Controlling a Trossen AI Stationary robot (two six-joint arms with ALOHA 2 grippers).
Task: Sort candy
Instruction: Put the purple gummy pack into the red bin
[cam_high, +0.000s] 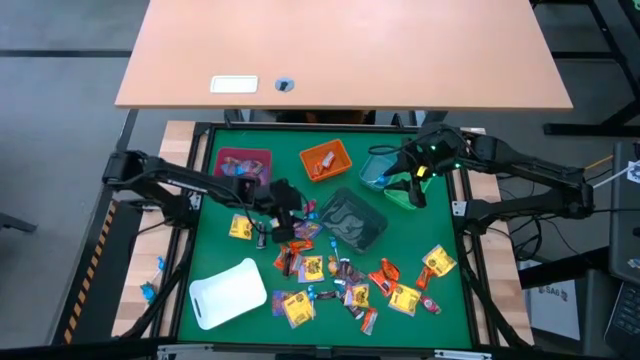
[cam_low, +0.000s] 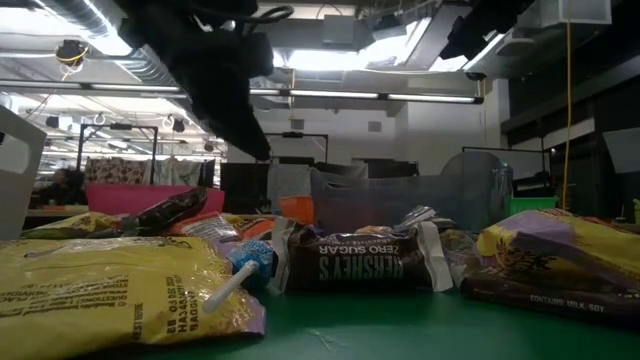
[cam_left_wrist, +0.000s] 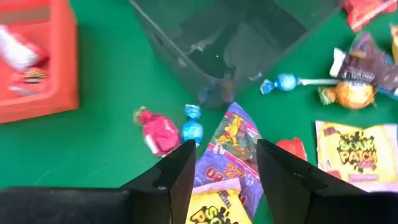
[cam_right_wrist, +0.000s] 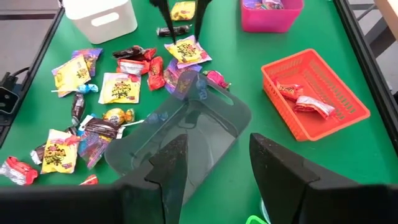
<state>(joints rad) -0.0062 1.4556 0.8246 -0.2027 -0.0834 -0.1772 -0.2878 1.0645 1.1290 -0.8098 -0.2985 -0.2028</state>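
Note:
Candy in small yellow, red, purple and brown packets (cam_high: 345, 280) lies scattered on the green mat. My left gripper (cam_left_wrist: 225, 171) hangs open just over the pile's far left part. Its fingers stand on either side of a purple packet (cam_left_wrist: 235, 138), which lies half under a yellow one (cam_left_wrist: 214, 210). A pink sweet (cam_left_wrist: 158, 132) and a blue one (cam_left_wrist: 193, 127) lie beside them. The right wrist view shows this left gripper (cam_right_wrist: 181, 18) from the front, open. My right gripper (cam_high: 415, 190) waits open at the far right, above the green bin (cam_high: 400, 195).
A dark see-through bin (cam_high: 352, 218) stands just beyond the left gripper. The magenta bin (cam_high: 243, 163), orange bin (cam_high: 326, 160) and blue bin (cam_high: 382, 172) line the far side. A white tray (cam_high: 228, 292) lies near left. In the low view a brown packet (cam_low: 360, 262) lies in front.

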